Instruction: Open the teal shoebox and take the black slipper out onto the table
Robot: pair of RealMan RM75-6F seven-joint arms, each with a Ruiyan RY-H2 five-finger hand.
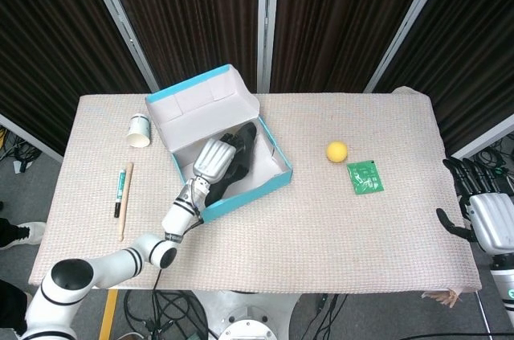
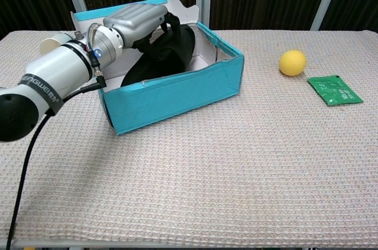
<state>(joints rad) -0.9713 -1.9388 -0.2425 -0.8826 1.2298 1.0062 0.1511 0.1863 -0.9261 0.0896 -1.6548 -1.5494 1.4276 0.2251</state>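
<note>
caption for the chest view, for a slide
Left hand grips the black slipper inside the open teal shoebox.

The left arm (image 2: 44,81) carries the light lettering "ENGWEI" on a dark band round its white forearm casing.

table (image 1: 265,219) holds shoebox (image 1: 245,191), ball (image 1: 336,151) (yellow), packet (image 1: 365,177), cup (image 1: 140,131)

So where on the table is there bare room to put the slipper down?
The widest bare patch is the near half of the table, in front of the shoebox and below the ball and green packet. The gap between shoebox and ball is also free. The left end is crowded: cup, pen, stick and the left hand on the slipper.
</note>
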